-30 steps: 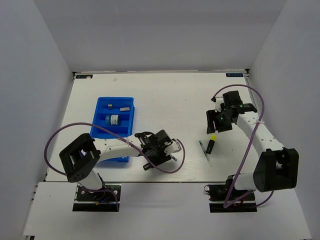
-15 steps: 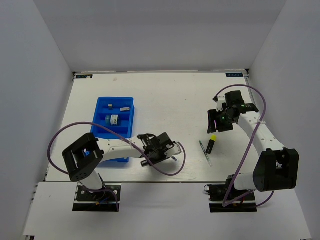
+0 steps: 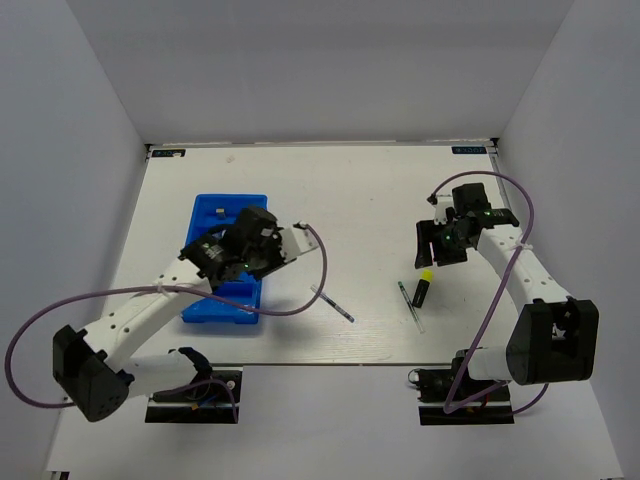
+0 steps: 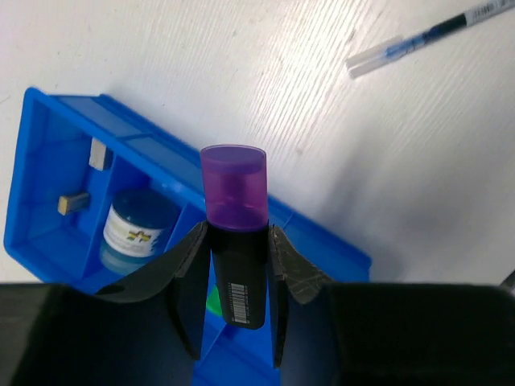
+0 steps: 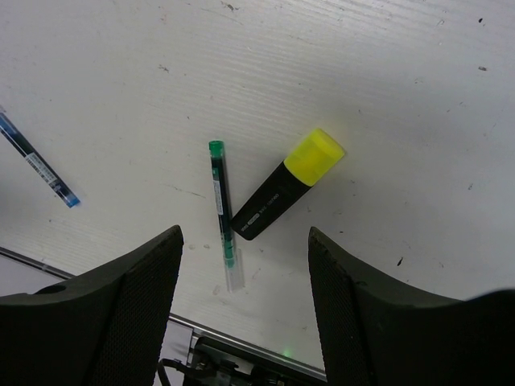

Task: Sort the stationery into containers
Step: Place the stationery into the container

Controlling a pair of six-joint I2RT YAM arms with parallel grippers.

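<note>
My left gripper is shut on a black highlighter with a purple cap and holds it above the blue compartment tray. In the tray lie a round blue-white tin, two small pale erasers and a bit of green below the held highlighter. A blue pen lies on the table right of the tray. My right gripper hangs open above a yellow-capped highlighter and a green pen.
The white table is boxed in by white walls on three sides. Its front edge with a metal rail runs just below the green pen. Purple cables loop off both arms.
My left gripper closed on the purple-capped highlighter near the table's front, then swung back and left over the tray. The blue pen stayed on the table. The right arm barely moved.
</note>
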